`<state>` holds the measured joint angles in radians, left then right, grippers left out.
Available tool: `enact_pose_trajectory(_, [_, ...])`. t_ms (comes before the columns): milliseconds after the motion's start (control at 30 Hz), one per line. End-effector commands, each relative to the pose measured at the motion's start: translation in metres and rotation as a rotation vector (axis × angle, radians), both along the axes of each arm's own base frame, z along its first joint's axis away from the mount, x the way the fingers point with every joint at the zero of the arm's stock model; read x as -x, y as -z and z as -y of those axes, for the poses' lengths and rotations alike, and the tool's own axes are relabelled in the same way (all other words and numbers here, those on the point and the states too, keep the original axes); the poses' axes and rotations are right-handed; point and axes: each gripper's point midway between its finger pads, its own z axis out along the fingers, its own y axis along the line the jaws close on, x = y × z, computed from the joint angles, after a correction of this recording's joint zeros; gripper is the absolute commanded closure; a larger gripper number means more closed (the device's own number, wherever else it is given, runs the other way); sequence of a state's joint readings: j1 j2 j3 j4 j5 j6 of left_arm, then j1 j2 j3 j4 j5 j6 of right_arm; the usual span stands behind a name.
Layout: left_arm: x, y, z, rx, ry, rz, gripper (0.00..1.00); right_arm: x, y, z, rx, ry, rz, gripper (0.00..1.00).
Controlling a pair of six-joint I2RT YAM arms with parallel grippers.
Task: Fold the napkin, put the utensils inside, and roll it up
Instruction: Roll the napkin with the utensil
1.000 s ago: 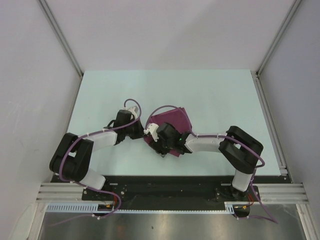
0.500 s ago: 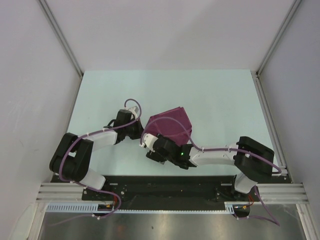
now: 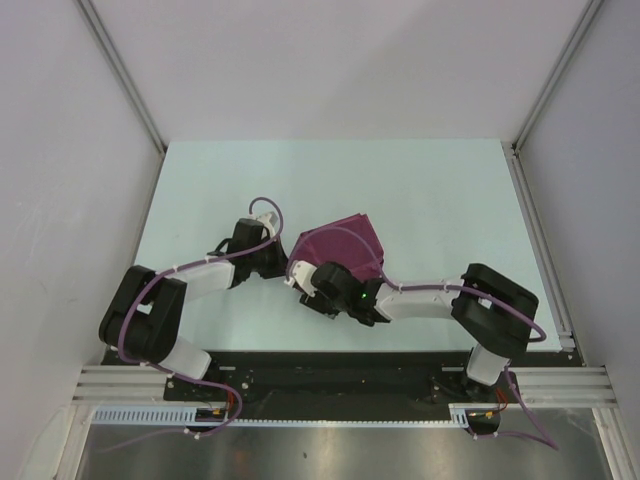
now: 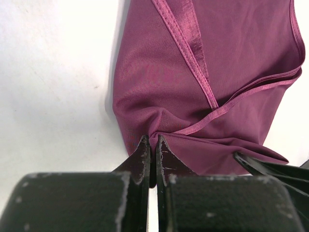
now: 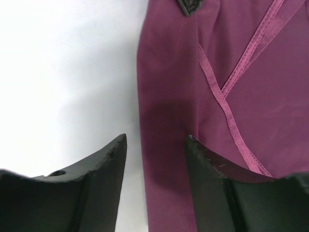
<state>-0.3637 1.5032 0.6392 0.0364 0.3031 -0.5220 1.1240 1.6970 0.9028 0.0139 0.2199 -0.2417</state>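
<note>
Napkin (image 3: 345,243) is folded into a compact layered patch at the centre of the top view, flat on the tabletop (image 3: 430,190). Its lower-left corner is pinched by the left fingers (image 4: 144,157), fully shut, likely as an anchor. Right fingers (image 5: 107,159) are held partly open and empty, straddling the folded edge, presumably for a grasp. Spoon not seen in any view.

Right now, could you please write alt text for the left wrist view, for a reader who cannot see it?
The left gripper, seen from its own wrist camera, is shut on a gathered edge of the folded magenta napkin. The cloth lies on a white table, and two of its hems cross near the middle of the picture.
</note>
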Motion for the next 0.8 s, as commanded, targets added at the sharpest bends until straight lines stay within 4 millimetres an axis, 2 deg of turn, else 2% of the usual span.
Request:
enact_pose_trajectory(0, [-0.011,-0.013,0.005,0.013,0.022,0.04,1.0,-0.005,0.003,-0.008,-0.031,-0.03,-0.054,0.47])
enact_pose_trajectory(133, [-0.012,-0.014,0.006,0.018,0.026,0.042,1.0,-0.006,0.01,-0.008,-0.033,-0.039,-0.103,0.48])
enact_pose_trajectory(167, [-0.012,-0.015,0.006,0.019,0.026,0.043,1.0,-0.002,0.017,-0.001,-0.002,-0.04,-0.13,0.5])
enact_pose_trajectory(300, [-0.012,-0.015,0.008,0.028,0.035,0.043,1.0,-0.003,0.027,0.003,0.02,-0.028,-0.163,0.48])
enact_pose_trajectory(500, [-0.012,-0.018,0.012,0.046,0.046,0.051,1.0,-0.011,0.048,0.017,0.088,0.047,-0.195,0.45])
enact_pose_trajectory(533, [-0.012,-0.019,0.012,0.049,0.048,0.054,1.0,-0.012,0.05,0.019,0.094,0.056,-0.204,0.46])
enact_pose_trajectory(633, [-0.014,-0.022,0.014,0.061,0.051,0.061,1.0,-0.008,0.061,0.025,0.12,0.072,-0.255,0.58])
enact_pose_trajectory(767, [-0.016,-0.03,0.015,0.074,0.047,0.088,0.95,0.004,0.069,0.03,0.14,0.06,-0.324,0.75])
